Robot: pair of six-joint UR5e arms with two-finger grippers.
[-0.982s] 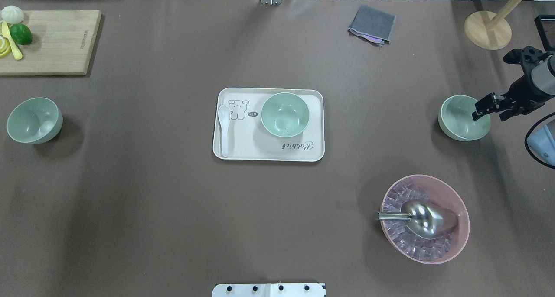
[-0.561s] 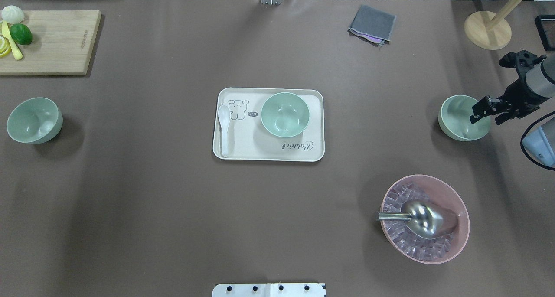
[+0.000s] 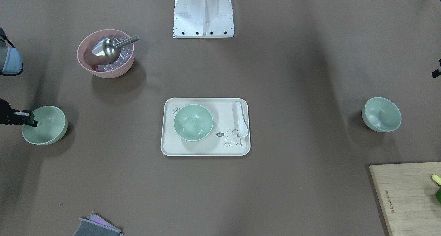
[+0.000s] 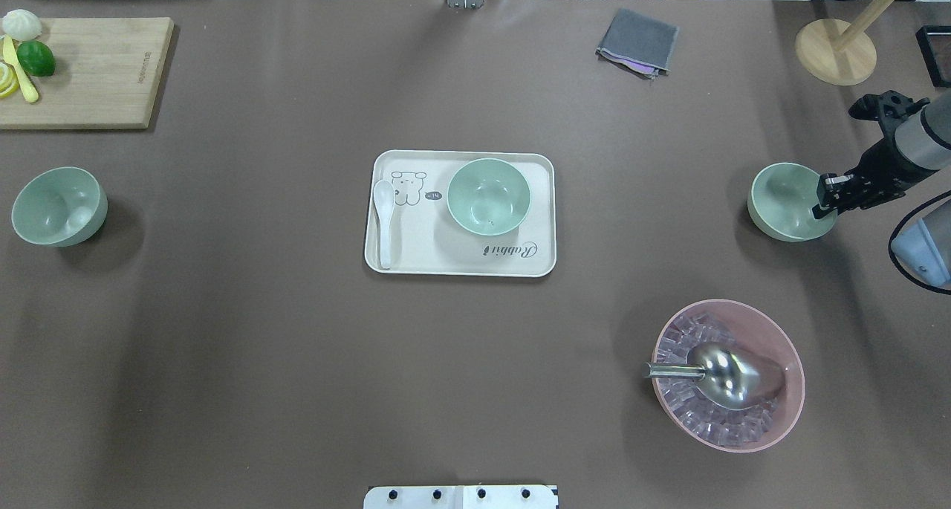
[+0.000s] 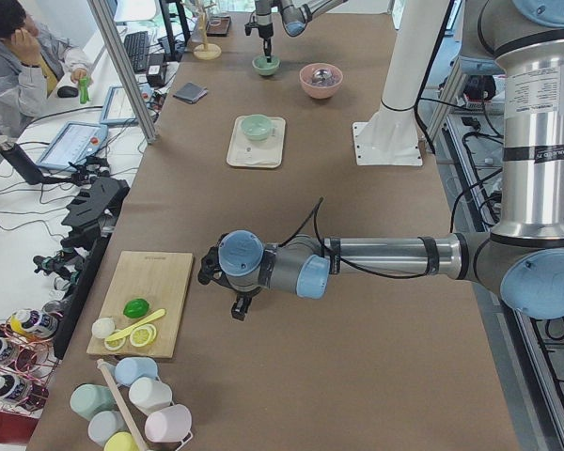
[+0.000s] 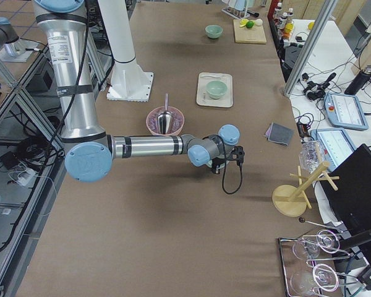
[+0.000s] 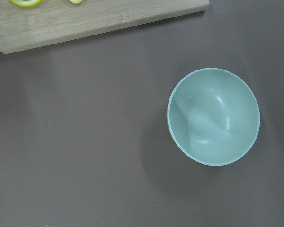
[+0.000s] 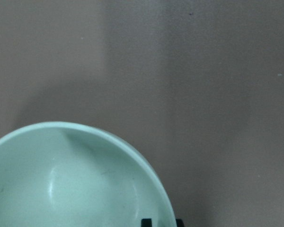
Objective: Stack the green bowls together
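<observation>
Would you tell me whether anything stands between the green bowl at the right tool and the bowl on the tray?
Nothing visible does. Only bare table cover lies between the green bowl at the right tool and the tray bowl; the pink bowl sits nearer the robot, off that line.

Brown table, tiled floor, white side bench

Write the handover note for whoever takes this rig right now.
Right end effector: astride the outer rim of the right green bowl; clamped or not, cannot tell.
Left end effector: raised near the left green bowl, touching nothing; open or shut, cannot tell.
Third green bowl: on the tray, mid-table.
Done: nothing stacked.
Left: lift the right bowl, nest all three.
</observation>
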